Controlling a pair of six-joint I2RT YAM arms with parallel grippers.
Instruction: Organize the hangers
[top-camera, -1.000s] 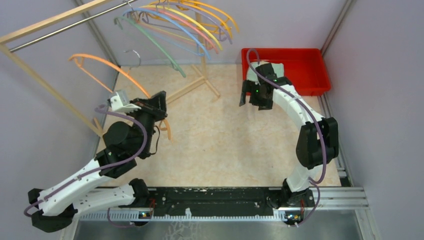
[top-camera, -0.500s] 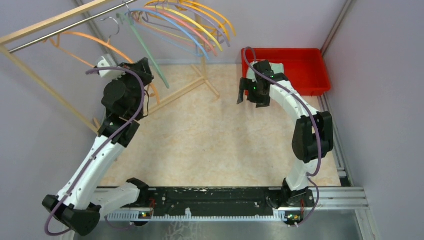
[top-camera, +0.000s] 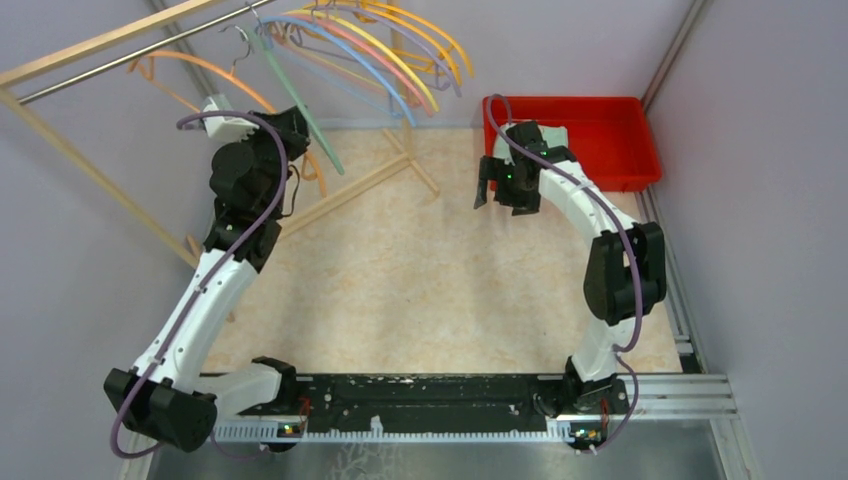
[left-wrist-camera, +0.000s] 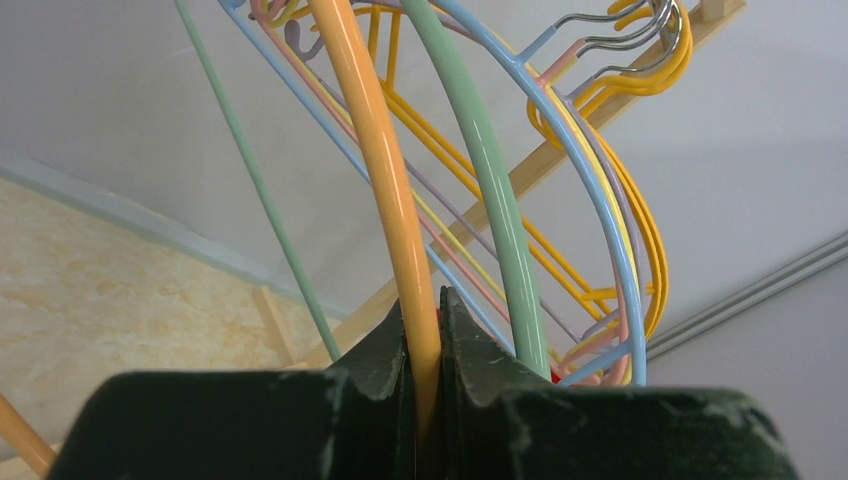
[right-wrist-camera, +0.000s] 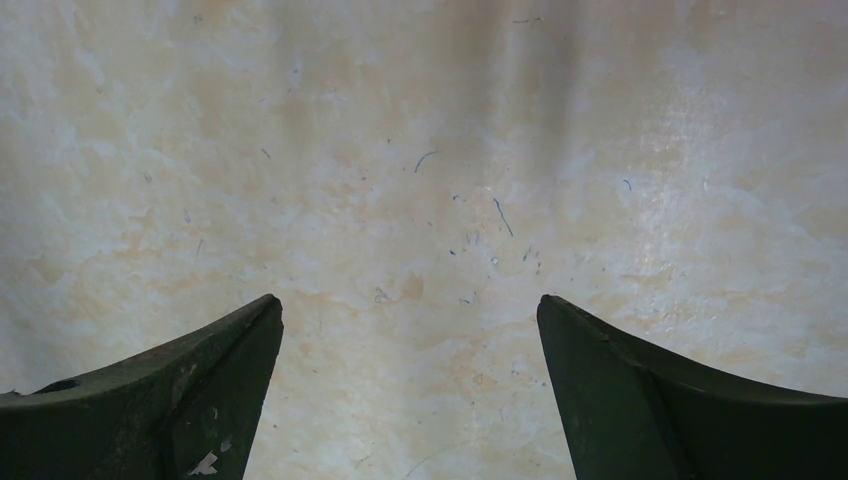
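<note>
My left gripper (top-camera: 296, 128) is shut on an orange hanger (top-camera: 190, 66) and holds it up at the left of the metal rail (top-camera: 100, 69); its hook sits by the rail. In the left wrist view the jaws (left-wrist-camera: 424, 310) clamp the orange bar (left-wrist-camera: 375, 130). A green hanger (top-camera: 300, 95) hangs just right of it and shows in the left wrist view (left-wrist-camera: 480, 150). Blue (top-camera: 370, 62), pink, yellow (top-camera: 410, 60), purple and orange hangers hang bunched further right on the rail. My right gripper (top-camera: 503, 195) is open and empty above the floor (right-wrist-camera: 410, 305).
The pale wooden rack frame (top-camera: 90, 170) stands at the left and back, with its foot braces (top-camera: 400, 160) on the beige table. A red bin (top-camera: 600, 135) sits at the back right behind the right arm. Grey walls close in on both sides.
My left arm has swung back with the orange hanger, almost level, bringing its hook to the rail. The right arm has barely moved.
</note>
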